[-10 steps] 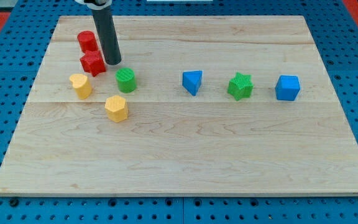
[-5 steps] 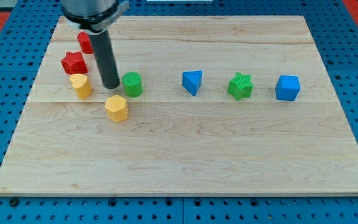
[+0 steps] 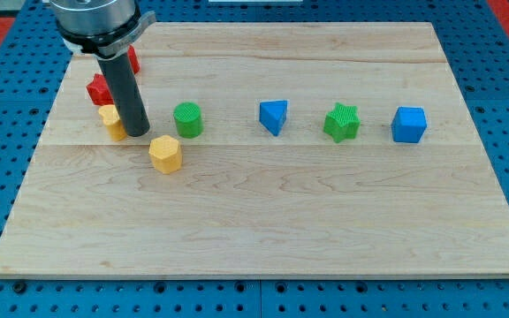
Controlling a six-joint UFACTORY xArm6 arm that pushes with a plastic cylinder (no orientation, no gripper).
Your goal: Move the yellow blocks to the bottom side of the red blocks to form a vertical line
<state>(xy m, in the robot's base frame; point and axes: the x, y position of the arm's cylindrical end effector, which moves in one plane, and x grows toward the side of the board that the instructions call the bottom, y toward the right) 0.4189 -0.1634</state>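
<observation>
My tip (image 3: 137, 132) rests on the board just right of a yellow heart-shaped block (image 3: 110, 120), touching or nearly touching it. A yellow hexagonal block (image 3: 165, 153) lies below and right of the tip. A red star-shaped block (image 3: 101, 89) sits just above the yellow heart block, partly hidden by the rod. A red cylinder block (image 3: 132, 58) shows above it, mostly hidden behind the rod.
A green cylinder (image 3: 187, 118) stands right of the tip. Further right in a row are a blue triangular block (image 3: 274, 116), a green star block (image 3: 342, 122) and a blue cube (image 3: 409, 124). The wooden board (image 3: 263, 221) lies on a blue pegboard.
My tip moved down and to the left, from beside the red star to beside the yellow heart. The red star slid left. The green cylinder shifted slightly right.
</observation>
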